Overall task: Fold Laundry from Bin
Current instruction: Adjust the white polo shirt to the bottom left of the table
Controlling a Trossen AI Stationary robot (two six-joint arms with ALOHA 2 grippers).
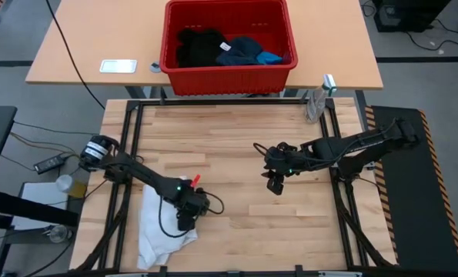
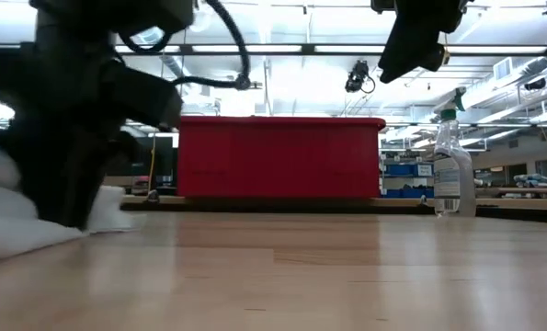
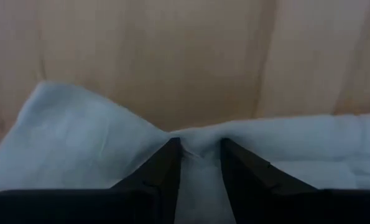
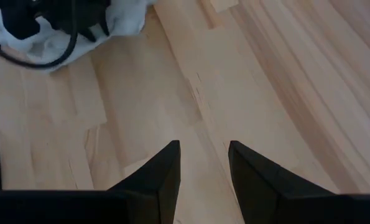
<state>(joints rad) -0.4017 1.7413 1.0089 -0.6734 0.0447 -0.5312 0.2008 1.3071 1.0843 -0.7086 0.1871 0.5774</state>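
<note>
Surface: pale wooden table [image 1: 236, 154] inside a dark frame, with a tan desk at 12 o'clock beyond it; the low view looks across the boards into a lit workshop.
Left gripper: the left gripper [image 1: 187, 211] sits low at about 7 o'clock on the table, its fingers [image 3: 166, 163] pinching a raised ridge of the white garment between them.
White garment: the white garment [image 1: 158, 228] lies folded at the near-left corner of the table, at 7 o'clock, partly under the left arm and reaching toward the frame edge.
Orientation: its long axis runs roughly 12 to 6 o'clock, with the wider, looser end toward 6; no collar, hem or sleeve can be told from these views.
Bin: the red bin [image 1: 227, 69] stands on the desk at 12 o'clock, well apart from both grippers; inside lie a black garment [image 1: 198, 45], a dark navy garment [image 1: 242, 50] with a white tag, and a small bright blue garment [image 1: 272, 57].
Right gripper: the right gripper [image 1: 275, 182] hangs above bare boards right of centre, at about 3 o'clock, fingers parted with nothing between them.
Spray bottle: a clear spray bottle [image 1: 316, 100] stands at the far-right corner, about 1 o'clock.
Step in hand: judged from the layout, moving or straightening the folded white garment at the left of the table; three pieces remain in the bin.
Next move calls for: probably the left gripper letting go of the folded cloth once it is in place.
</note>
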